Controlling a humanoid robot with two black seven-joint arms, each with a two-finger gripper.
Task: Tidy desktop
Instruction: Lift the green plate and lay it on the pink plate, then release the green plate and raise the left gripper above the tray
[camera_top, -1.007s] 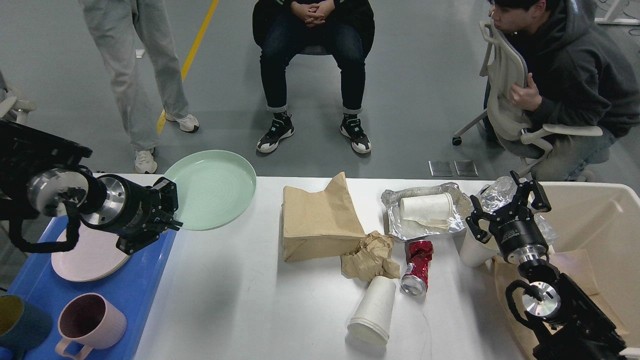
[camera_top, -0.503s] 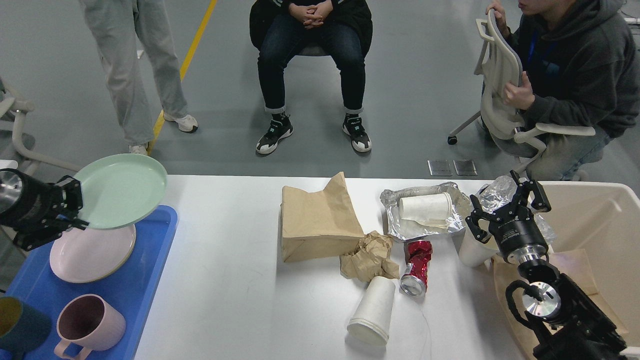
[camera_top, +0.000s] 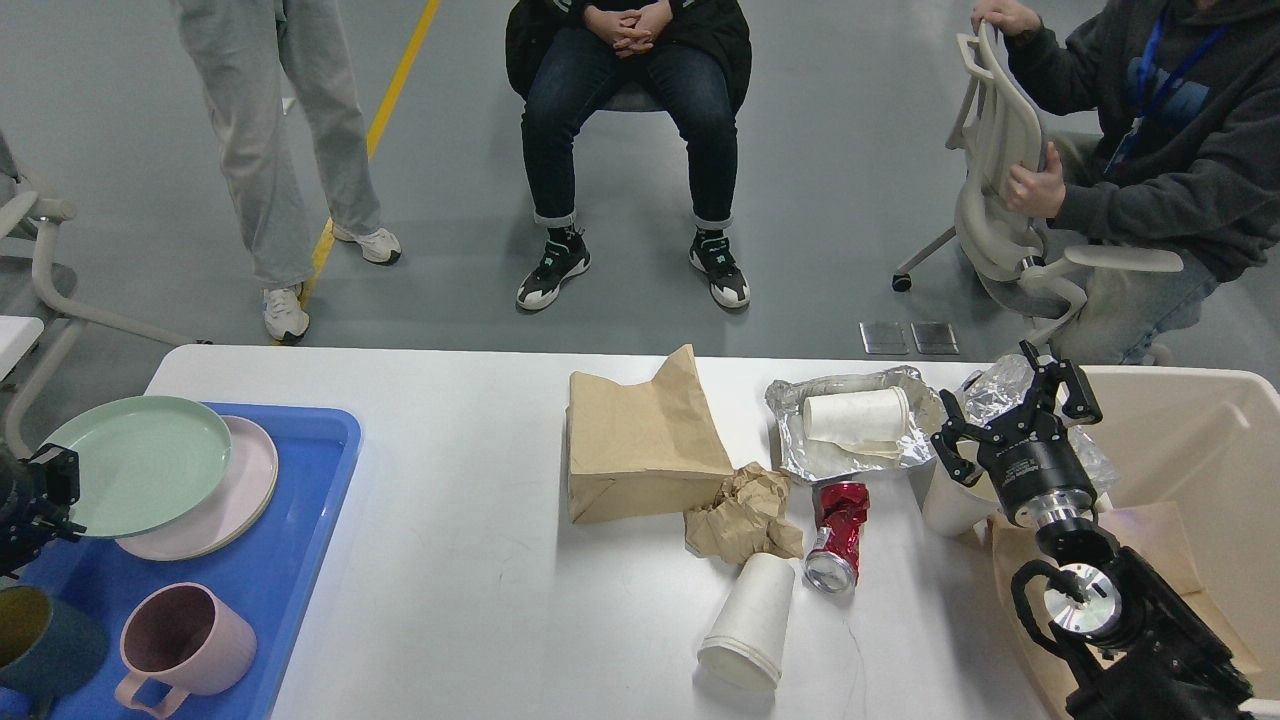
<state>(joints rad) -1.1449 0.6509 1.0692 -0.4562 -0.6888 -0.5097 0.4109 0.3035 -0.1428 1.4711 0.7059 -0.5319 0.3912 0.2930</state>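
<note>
A wide white table (camera_top: 480, 600) fills the foreground, littered with trash. The left end effector (camera_top: 40, 500) grips a green plate (camera_top: 135, 465) over a pink plate (camera_top: 245, 470) for stacking. The right end effector (camera_top: 1010, 425) hovers spread wide.

Crushed red can (camera_top: 835, 533) beside fallen paper cup (camera_top: 748, 622)

The left end effector (camera_top: 45, 495) sits at the frame's left edge, its fingers indistinct, while the right end effector (camera_top: 1010, 420) points away, fingers spread.
</note>
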